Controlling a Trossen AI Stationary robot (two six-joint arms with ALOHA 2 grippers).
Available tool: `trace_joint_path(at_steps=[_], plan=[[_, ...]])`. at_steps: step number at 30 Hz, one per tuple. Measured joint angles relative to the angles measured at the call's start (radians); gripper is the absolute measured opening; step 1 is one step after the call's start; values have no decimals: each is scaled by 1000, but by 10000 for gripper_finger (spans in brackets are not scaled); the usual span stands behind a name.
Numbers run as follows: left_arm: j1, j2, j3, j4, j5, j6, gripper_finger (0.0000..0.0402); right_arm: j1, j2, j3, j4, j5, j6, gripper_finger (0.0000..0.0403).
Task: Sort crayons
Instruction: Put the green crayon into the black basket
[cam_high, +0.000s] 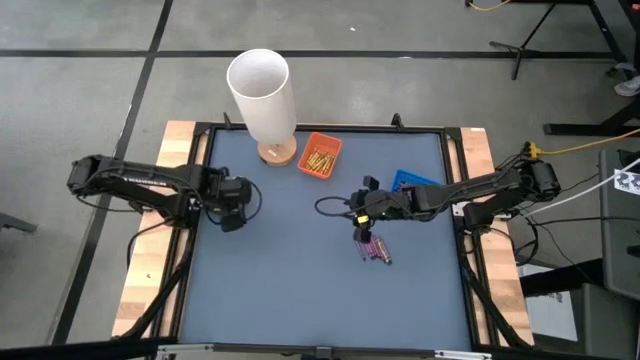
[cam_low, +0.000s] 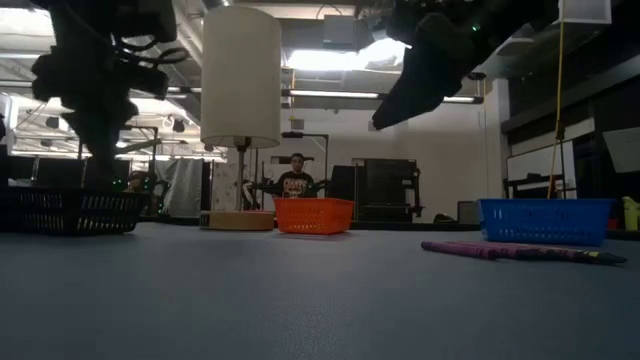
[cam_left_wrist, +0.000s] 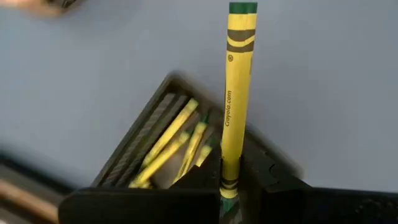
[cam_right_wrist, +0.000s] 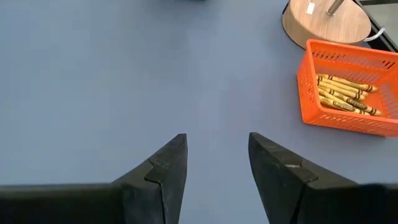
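Yellow crayons (cam_high: 320, 159) lie in the orange tray (cam_high: 335, 146); purple crayons (cam_high: 375, 249) lie loose mid-table.

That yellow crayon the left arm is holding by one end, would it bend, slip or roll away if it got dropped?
The yellow crayon stands straight out from the left gripper though held only near one end, so it is probably stiff and light. Its paper wrapper likely gives the fingers some grip. Being round and thin, it would probably roll on the flat blue table.
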Motion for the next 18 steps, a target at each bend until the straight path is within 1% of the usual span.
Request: trace_joint_path(at_steps=[5, 13, 18], plan=[[23, -1, 0, -101, -49, 0, 10, 0, 0, 0, -1, -8, 0, 170], [58, -1, 0, -213, -67, 0, 10, 0, 0, 0, -2, -139, 1, 170], [72, -1, 0, -222, -67, 0, 10, 0, 0, 0, -4, -174, 1, 170]])
